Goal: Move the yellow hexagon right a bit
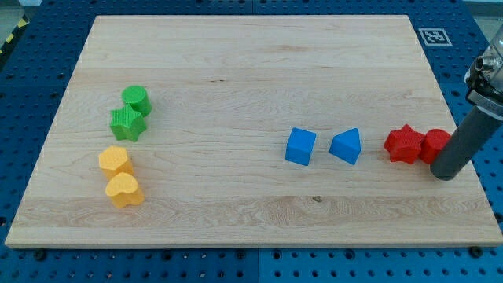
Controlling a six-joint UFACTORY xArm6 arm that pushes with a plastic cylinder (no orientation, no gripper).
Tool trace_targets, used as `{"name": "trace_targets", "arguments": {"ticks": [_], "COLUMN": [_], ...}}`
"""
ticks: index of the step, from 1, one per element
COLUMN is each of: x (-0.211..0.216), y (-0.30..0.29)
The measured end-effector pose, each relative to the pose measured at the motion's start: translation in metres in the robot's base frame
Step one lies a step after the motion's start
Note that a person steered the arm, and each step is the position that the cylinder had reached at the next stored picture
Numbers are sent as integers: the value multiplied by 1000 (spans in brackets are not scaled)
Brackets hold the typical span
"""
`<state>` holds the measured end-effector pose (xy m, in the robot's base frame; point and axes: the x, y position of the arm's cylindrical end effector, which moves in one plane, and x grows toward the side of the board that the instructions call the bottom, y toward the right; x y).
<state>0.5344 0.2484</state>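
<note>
The yellow hexagon (115,161) lies near the view's left edge of the wooden board (251,63). A yellow heart-like block (124,190) touches it just below. My tip (446,175) is far off at the view's right, right beside a red block (433,146) and partly covering it. The tip is nowhere near the yellow blocks.
A green round block (137,100) and a green star (126,123) sit touching just above the yellow hexagon. A blue cube (300,146) and a blue triangle (346,146) lie right of centre. A red star (403,144) touches the red block.
</note>
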Motion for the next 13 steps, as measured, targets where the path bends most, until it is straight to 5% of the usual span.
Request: {"name": "trace_targets", "arguments": {"ticks": [3,5,11,12,13], "x": [0,55,73,81,85], "y": [0,0,0,-14,-95]}}
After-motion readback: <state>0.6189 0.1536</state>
